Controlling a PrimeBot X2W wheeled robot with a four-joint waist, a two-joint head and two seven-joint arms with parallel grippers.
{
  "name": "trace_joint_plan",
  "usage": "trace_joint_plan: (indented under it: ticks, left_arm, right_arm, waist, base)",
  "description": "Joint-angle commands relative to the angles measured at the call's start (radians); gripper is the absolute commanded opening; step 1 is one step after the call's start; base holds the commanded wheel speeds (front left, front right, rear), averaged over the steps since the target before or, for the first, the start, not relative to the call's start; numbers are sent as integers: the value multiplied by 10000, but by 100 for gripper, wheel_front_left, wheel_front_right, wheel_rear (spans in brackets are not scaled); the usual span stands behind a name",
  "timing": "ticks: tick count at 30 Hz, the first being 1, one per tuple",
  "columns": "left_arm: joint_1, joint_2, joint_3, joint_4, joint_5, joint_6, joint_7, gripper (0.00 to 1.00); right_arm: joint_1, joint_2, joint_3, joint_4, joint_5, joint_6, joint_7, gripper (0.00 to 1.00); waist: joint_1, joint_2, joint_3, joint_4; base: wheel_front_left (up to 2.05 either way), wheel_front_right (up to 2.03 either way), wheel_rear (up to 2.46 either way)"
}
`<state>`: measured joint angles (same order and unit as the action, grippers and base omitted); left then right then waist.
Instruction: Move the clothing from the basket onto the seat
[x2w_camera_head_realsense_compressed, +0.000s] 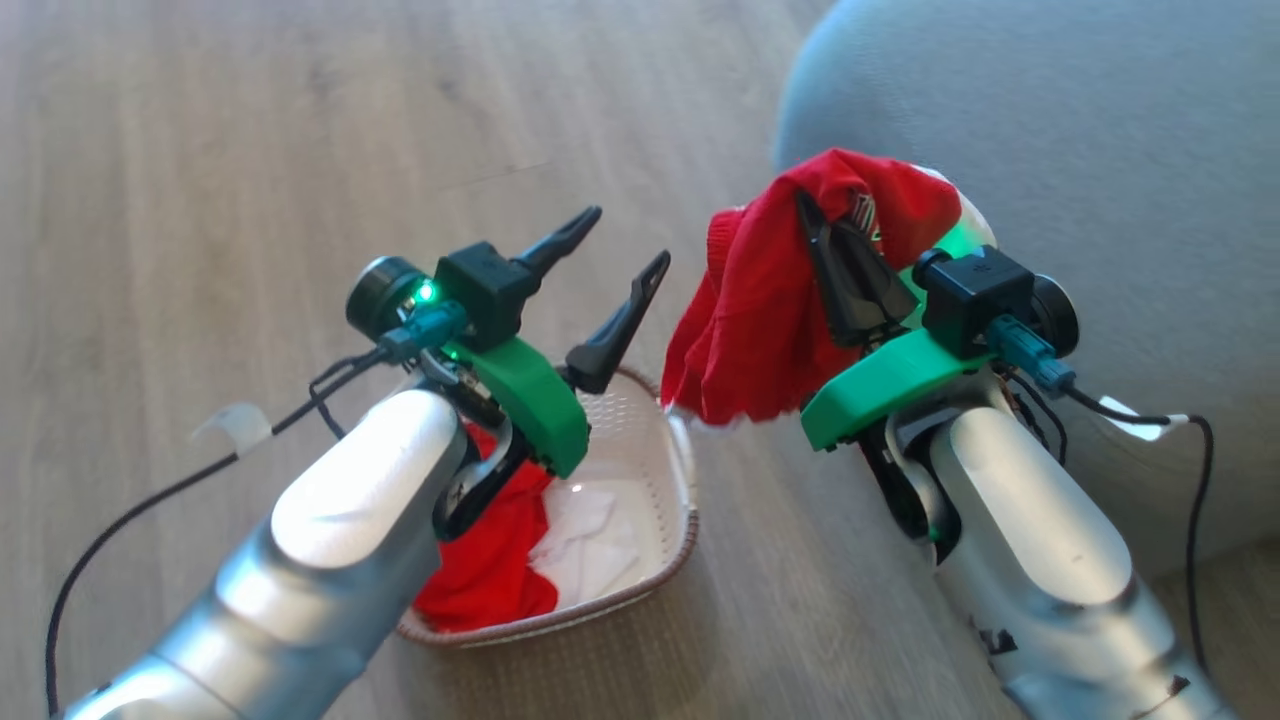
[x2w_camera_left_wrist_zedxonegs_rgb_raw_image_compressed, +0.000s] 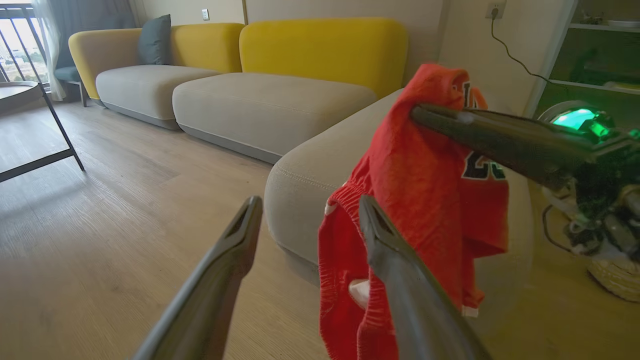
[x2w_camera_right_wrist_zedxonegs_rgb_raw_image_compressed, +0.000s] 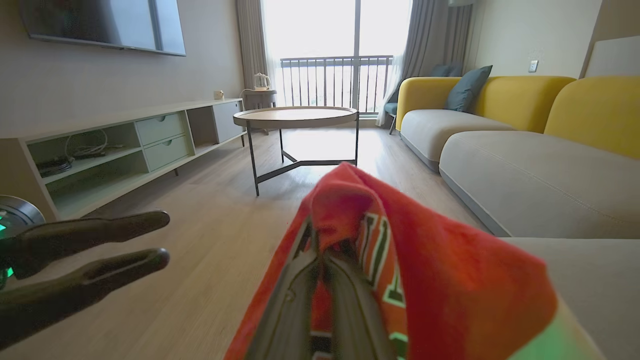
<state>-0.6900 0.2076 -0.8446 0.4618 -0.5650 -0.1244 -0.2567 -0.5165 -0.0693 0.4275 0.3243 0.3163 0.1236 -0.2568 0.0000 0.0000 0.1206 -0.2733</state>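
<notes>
- Head view: the left gripper (x2w_camera_head_realsense_compressed: 628, 236) is released, its two fingers spread wide and empty above the far rim of the basket (x2w_camera_head_realsense_compressed: 688, 520).
- The basket sits on the wooden floor (x2w_camera_head_realsense_compressed: 200, 150), near the seat (x2w_camera_head_realsense_compressed: 1100, 140). A red heap (x2w_camera_head_realsense_compressed: 490, 575) lies in the basket's near-left corner, with a white cloth (x2w_camera_head_realsense_compressed: 590, 545) just beside it towards the right wall. The left forearm covers the basket's left side.
- The right gripper (x2w_camera_head_realsense_compressed: 830, 225) is clenched on a red garment (x2w_camera_head_realsense_compressed: 745, 330). The garment hangs in the air between the basket's far-right corner and the seat's rounded corner. A black cable (x2w_camera_head_realsense_compressed: 150, 500) trails from the left wrist.
- Left wrist view: this arm's own fingers stand apart with nothing between them. One of them crosses in front of the red garment, which droops from the right gripper's shut fingers.
- Behind the garment is the seat's corner with its pale stitching. Farther back are a sofa (x2w_camera_left_wrist_zedxonegs_rgb_raw_image_compressed: 275, 105) with yellow backs, a dark table leg (x2w_camera_left_wrist_zedxonegs_rgb_raw_image_compressed: 60, 130) at the left edge, and a wall cord (x2w_camera_left_wrist_zedxonegs_rgb_raw_image_compressed: 505, 45).
- Right wrist view: the garment drapes over this arm's closed fingers and hides their tips, and printed lettering shows on the cloth.
- The left gripper reaches in from the lower left corner, open.
- Beyond stand a round table (x2w_camera_right_wrist_zedxonegs_rgb_raw_image_compressed: 295, 116), a low cabinet (x2w_camera_right_wrist_zedxonegs_rgb_raw_image_compressed: 125, 145) along the left wall, and a blue cushion (x2w_camera_right_wrist_zedxonegs_rgb_raw_image_compressed: 467, 87) on the sofa.
</notes>
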Motion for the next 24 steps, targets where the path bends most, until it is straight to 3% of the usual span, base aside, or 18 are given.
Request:
trace_joint_plan:
  ticks: [1,14,24]
  left_arm:
    - [-306,260,399,-353,-31,-63,-51,100]
    - [686,308,659,-713,69,-63,-51,100]
    - [14,120,-175,-701,-150,-63,-51,100]
  right_arm:
    - [-47,191,47,-405,-57,71,-49,0]
    - [576,191,-459,-1021,-138,71,-49,0]
    - [1216,191,-1838,-2017,-586,71,-49,0]
  waist:
    - [0,0,-39,-369]
    - [0,0,-342,-2367]
    - [0,0,161,-2699]
  base:
    - [0,0,0]
    - [0,0,0]
    - [0,0,0]
